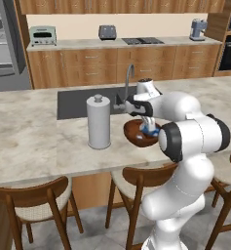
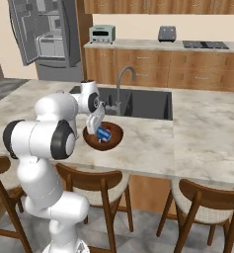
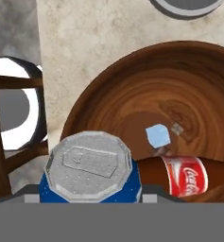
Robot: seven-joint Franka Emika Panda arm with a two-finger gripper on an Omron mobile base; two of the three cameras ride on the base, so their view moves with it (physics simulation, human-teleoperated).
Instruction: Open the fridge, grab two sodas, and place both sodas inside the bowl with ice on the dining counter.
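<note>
Dining counter [image 1: 29, 141] w/ bowl [image 2: 114, 142]: hand [image 2: 99, 132] clasping blue can [image 3: 90, 172]; hand cam: bottle [image 3: 179, 176], ice cube [image 3: 158, 136].

The beige marbled worktop [image 1: 24, 141] carries an inset dark sink [image 1: 78, 100] with a grey tap [image 1: 128, 80]. A white paper towel roll [image 1: 98, 122] stands near the sink, and a reddish-brown wooden bowl [image 1: 136, 134] sits just right of it.

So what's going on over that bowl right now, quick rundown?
Gripper down in the bowl, blue can between its jaws. Bottle already lying in the bowl beside an ice cube. Paper towel roll close by, not blocking.
</note>
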